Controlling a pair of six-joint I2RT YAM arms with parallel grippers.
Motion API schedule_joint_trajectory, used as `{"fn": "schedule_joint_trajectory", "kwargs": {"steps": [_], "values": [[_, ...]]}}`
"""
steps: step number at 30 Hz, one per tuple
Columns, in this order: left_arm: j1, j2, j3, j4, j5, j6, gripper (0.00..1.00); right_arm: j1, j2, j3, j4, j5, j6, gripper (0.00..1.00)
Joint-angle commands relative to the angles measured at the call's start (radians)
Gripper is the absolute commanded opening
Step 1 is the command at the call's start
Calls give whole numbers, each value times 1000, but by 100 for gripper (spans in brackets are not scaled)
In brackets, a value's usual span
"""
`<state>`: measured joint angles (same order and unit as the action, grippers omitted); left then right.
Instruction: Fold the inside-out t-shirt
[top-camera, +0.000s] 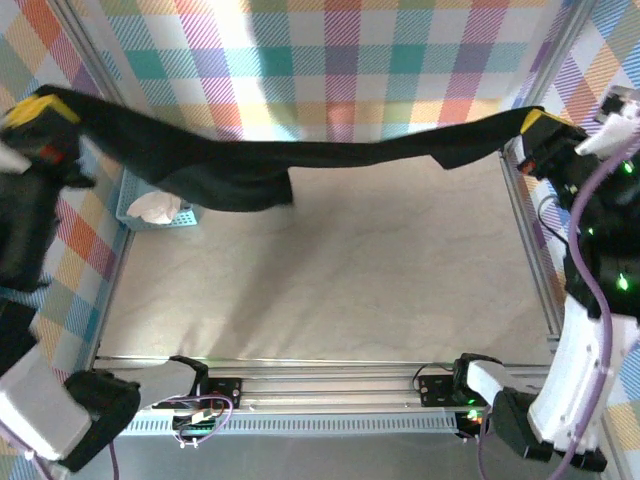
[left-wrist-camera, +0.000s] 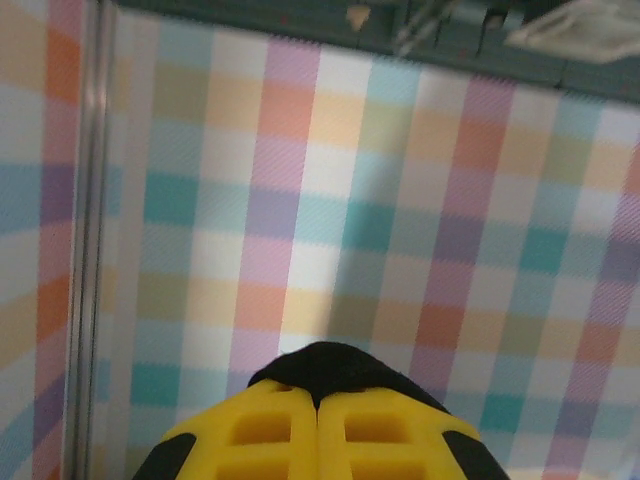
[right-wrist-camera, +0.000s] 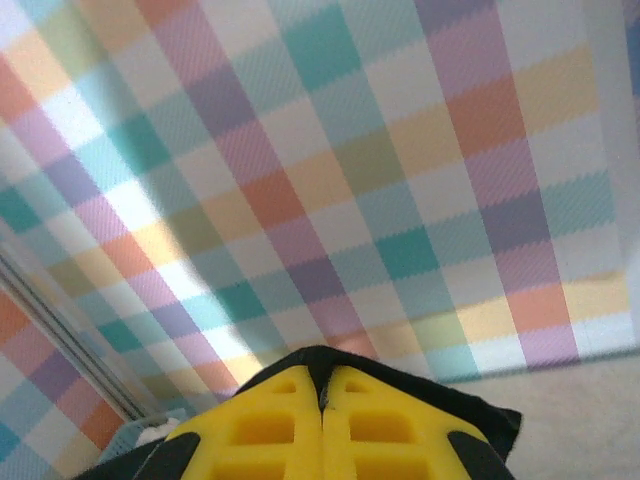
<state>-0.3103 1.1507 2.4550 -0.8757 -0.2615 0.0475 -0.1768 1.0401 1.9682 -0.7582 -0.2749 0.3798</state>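
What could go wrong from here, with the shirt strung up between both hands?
1. The left hand and right hand each pinch a thin edge of the t-shirt; little cloth shows beyond the grip, so it might slip free.
2. Its sagging left part hangs near the basket and could snag the rim when lowered.
3. The cloth hangs like a sheet, but it may land crumpled.

Walls (top-camera: 330, 60): pastel plaid panels, back and both sides. Worktop (top-camera: 350, 290): pale beige, faintly marbled. Aluminium rails (top-camera: 330, 385) along its edges. Bright patch (top-camera: 240, 40), back wall.
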Motion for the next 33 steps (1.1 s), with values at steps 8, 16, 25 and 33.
{"fn": "schedule_joint_trajectory", "kwargs": {"steps": [8,16,25,33], "values": [[9,5,133,68,23,21,0,3,-38,301,-155,18,-20,0],[-28,319,258,104,-111,137,0,2,79,270,-95,19,-42,0],[83,747,261,225,-2,96,0,36,360,-2,143,41,-81,0],[129,1196,305,385,55,89,0,136,912,87,302,158,-133,2]]}}
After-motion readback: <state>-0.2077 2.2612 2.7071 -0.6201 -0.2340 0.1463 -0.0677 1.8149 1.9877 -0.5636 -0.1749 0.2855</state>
